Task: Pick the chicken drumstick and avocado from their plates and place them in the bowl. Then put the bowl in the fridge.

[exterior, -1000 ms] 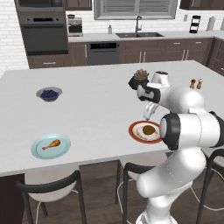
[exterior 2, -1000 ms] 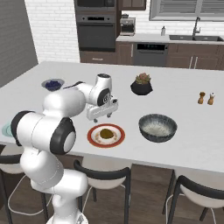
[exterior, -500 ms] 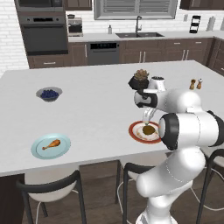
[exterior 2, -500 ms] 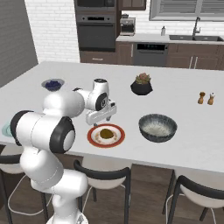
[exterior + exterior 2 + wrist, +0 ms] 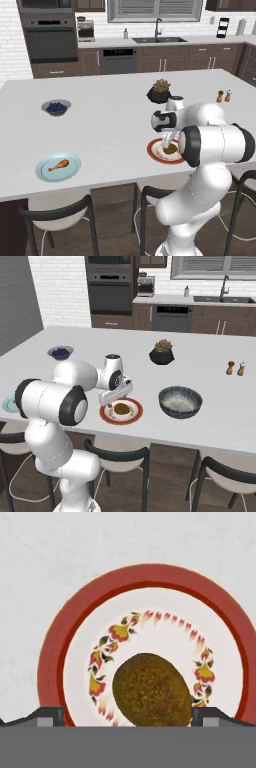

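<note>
The avocado [image 5: 152,691] lies on the white plate with the orange-red rim [image 5: 55,647], near the island's front edge [image 5: 171,148] [image 5: 121,408]. My gripper [image 5: 129,717] is open and low over this plate [image 5: 132,417], one fingertip [image 5: 50,716] on each side of the avocado. It also appears in both base views [image 5: 168,141] [image 5: 111,404]. The chicken drumstick [image 5: 59,164] rests on the light blue plate [image 5: 47,172] far to the left. The patterned bowl [image 5: 180,402] stands just right of the red-rimmed plate. The fridge is out of view.
A black pot with a succulent [image 5: 160,91] stands behind the plate. A small grey bowl of blue berries [image 5: 56,107] sits at the far left. Salt and pepper shakers [image 5: 235,368] stand at the right. Stools [image 5: 55,215] line the near edge.
The hand has come down toward the red-rimmed plate until its open fingers flank the avocado. Nothing else on the island has moved.
</note>
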